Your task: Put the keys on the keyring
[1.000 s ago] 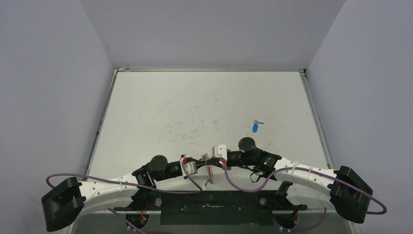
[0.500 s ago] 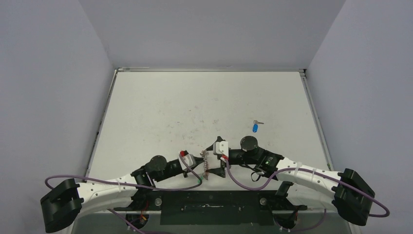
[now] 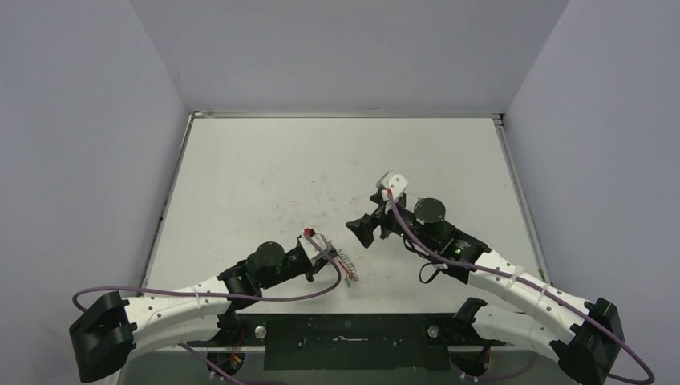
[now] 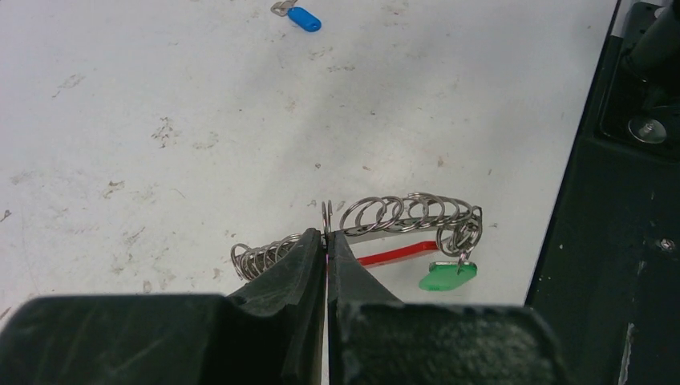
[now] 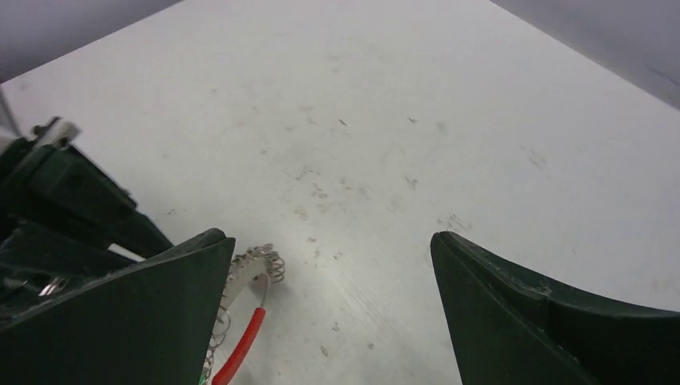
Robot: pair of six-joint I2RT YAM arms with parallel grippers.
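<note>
My left gripper (image 4: 327, 237) is shut on the keyring (image 4: 401, 215), a silvery coil of wire loops with a red curved section (image 4: 397, 254), held well above the table. The green key (image 4: 447, 277) hangs from small rings at the coil's right end. Far off on the table, the blue key (image 4: 303, 18) lies alone; the right arm hides it in the top view. My right gripper (image 5: 327, 238) is open wide and empty, hovering beyond the keyring (image 5: 261, 261). From above, the right gripper (image 3: 362, 228) sits just up-right of the keyring (image 3: 346, 265).
The black base plate (image 4: 609, 200) with its bolts runs along the near table edge, some way from the keyring. Purple cables (image 3: 321, 285) loop around both arms. Grey walls enclose the scuffed white table (image 3: 265, 176).
The right gripper has opened, let go of the keyring and swung up and away toward the table's middle. The left gripper stays shut on the keyring and has shifted it slightly.
</note>
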